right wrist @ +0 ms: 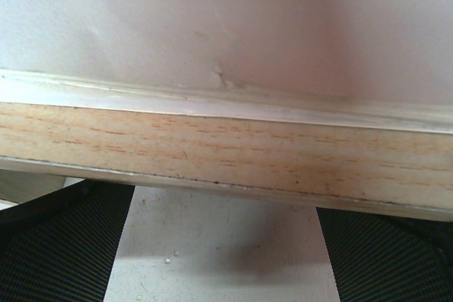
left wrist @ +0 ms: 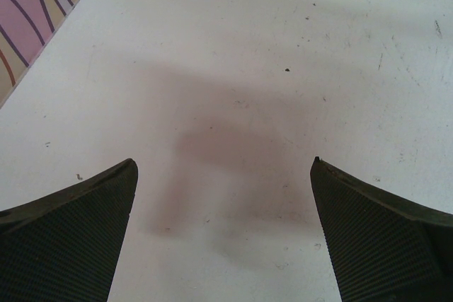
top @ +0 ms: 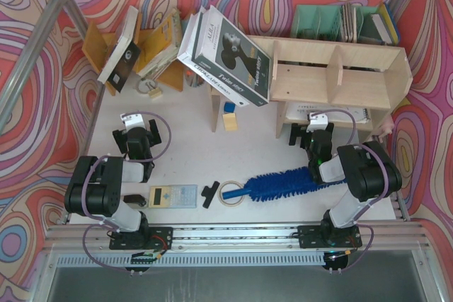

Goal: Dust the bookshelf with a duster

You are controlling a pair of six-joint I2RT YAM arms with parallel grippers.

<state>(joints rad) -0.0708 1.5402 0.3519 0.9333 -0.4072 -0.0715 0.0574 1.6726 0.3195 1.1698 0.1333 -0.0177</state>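
Note:
The bookshelf [top: 340,68] is a pale plywood unit at the back right, with upright dividers and a lower tier. The blue fluffy duster [top: 283,184] lies flat on the white table in front of it, and its right end runs under my right arm. My right gripper [top: 311,131] is open and empty, at the front edge of the shelf's lower tier. In the right wrist view the wooden edge [right wrist: 226,150] crosses just above the open gripper [right wrist: 225,206]. My left gripper [top: 136,126] is open and empty over bare table, as the left wrist view [left wrist: 223,167] shows.
Large books [top: 226,54] lean against the shelf's left end. An orange wooden rack [top: 157,46] with books stands at the back left, and a green organizer [top: 333,22] behind the shelf. A tape ring [top: 232,192], a black clip [top: 209,194] and a calculator [top: 172,195] lie near the front. Small blocks [top: 229,115] sit under the books.

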